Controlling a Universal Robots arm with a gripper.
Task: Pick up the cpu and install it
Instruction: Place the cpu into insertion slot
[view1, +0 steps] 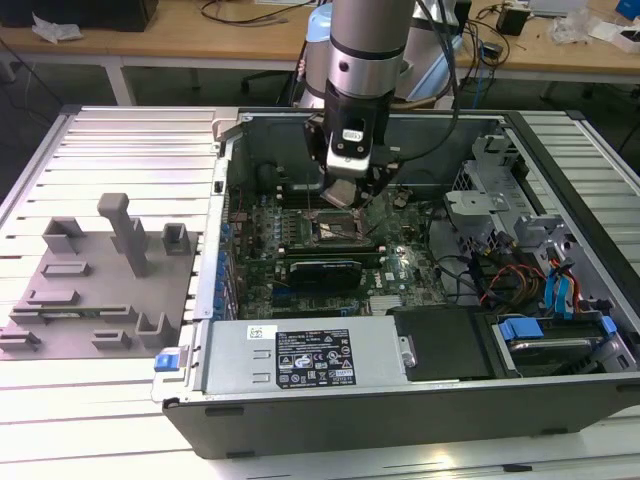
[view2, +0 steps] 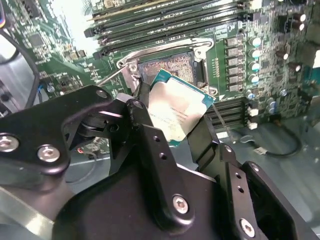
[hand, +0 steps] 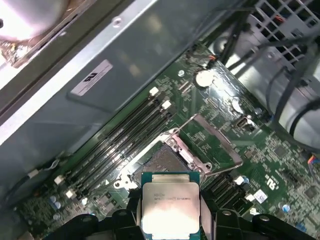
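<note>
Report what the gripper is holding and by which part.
The gripper holds the small flat square silvery-topped cpu, pinched by two opposite side edges between its black fingers, near the open black socket on the green motherboard.

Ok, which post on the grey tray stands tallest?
The T-topped post on the far side of the tray; the blocks around it are all squat by comparison.

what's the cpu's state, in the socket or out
Out: the gripper holds the cpu over the empty socket, whose bracket is open.
</note>
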